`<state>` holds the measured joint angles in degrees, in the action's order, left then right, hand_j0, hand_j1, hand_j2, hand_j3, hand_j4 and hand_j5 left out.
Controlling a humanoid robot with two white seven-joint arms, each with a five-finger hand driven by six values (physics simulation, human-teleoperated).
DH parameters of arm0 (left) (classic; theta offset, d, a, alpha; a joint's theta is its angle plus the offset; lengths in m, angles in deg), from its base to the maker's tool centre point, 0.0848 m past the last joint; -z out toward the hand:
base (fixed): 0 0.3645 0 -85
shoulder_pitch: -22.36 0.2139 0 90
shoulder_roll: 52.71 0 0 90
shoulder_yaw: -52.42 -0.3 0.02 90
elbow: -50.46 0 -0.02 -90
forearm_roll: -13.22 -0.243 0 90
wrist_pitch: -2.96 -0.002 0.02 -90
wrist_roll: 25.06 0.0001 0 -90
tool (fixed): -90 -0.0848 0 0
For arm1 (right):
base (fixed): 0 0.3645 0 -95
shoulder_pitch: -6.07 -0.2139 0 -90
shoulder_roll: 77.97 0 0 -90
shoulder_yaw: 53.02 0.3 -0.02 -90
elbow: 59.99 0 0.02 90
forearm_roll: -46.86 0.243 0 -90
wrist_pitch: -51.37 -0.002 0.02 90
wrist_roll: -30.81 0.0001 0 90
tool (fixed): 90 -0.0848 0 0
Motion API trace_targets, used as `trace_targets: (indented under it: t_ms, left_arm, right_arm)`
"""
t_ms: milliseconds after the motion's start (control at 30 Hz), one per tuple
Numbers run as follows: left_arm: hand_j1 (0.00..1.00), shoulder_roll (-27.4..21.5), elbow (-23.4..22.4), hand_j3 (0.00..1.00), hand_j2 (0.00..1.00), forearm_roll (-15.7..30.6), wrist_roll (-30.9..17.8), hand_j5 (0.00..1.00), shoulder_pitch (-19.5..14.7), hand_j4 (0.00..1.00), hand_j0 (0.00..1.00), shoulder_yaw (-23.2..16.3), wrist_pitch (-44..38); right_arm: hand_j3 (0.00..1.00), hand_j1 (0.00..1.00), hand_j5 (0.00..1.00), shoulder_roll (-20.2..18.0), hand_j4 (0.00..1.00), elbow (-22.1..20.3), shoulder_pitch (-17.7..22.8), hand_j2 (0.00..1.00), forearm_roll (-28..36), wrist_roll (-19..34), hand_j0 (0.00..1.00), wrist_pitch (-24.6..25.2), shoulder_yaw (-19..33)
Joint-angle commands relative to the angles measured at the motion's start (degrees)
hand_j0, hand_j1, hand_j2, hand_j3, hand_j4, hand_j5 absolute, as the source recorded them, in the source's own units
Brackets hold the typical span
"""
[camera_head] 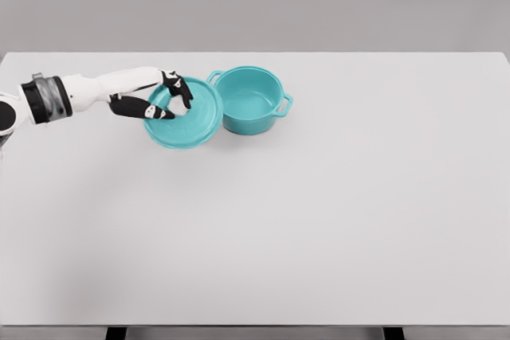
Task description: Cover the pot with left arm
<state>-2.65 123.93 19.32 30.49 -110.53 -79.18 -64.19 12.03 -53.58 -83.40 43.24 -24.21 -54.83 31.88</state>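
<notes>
The white surface [319, 228] carries a teal pot [249, 99] set toward the far left of centre, its mouth open and empty, one side handle pointing to about four o'clock and the other to about ten o'clock. The open mouth suggests the covering step is not yet done. The matching teal lid [187, 117] sits just beside the pot at its eight o'clock, its rim overlapping the pot's near-left edge in the head view; whether it is lifted or resting flat cannot be told. The left hand [163, 101] reaches in from nine o'clock, fingers curled around the lid's centre, apparently pinching its knob, so the lid lies directly under the hand.
</notes>
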Motion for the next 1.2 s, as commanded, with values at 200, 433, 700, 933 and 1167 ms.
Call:
trace_targets:
  t_ms: [200,433,700,933,1167]
  left_arm:
    - [0.48,1.62,-0.34,0.48,0.48,0.32,-0.01,0.48,-0.35,0.48,0.48,-1.20,-0.61]
    - [0.48,3.65,-2.19,0.48,0.48,0.15,-0.01,0.48,-1.76,0.48,0.48,-1.29,-1.05]
    - [0.48,5.40,-4.38,0.48,0.48,0.06,0.08,0.48,-3.60,0.48,0.48,-2.96,-1.67]
    - [0.48,6.90,-5.52,0.48,0.48,-0.12,-0.01,0.48,-4.83,0.48,0.48,-4.10,-3.16]
    - [0.48,8.74,-8.95,0.48,0.48,-0.65,-0.01,0.48,-6.42,0.48,0.48,-5.33,-3.16]
  right_arm:
    - [1.00,1.00,1.00,0.00,1.00,0.00,0.00,1.00,0.02,0.03,1.00,-0.06,0.00]
    - [1.00,1.00,1.00,0.00,1.00,0.00,0.00,1.00,-0.07,0.03,1.00,-0.06,0.00]
    - [1.00,1.00,1.00,0.00,1.00,0.00,0.00,1.00,-0.07,0.03,1.00,-0.06,0.00]
    - [1.00,1.00,1.00,0.00,1.00,0.00,0.00,1.00,-0.07,0.03,1.00,-0.06,0.00]
    - [1.00,1.00,1.00,0.00,1.00,0.00,0.00,1.00,-0.07,0.03,1.00,-0.06,0.00]
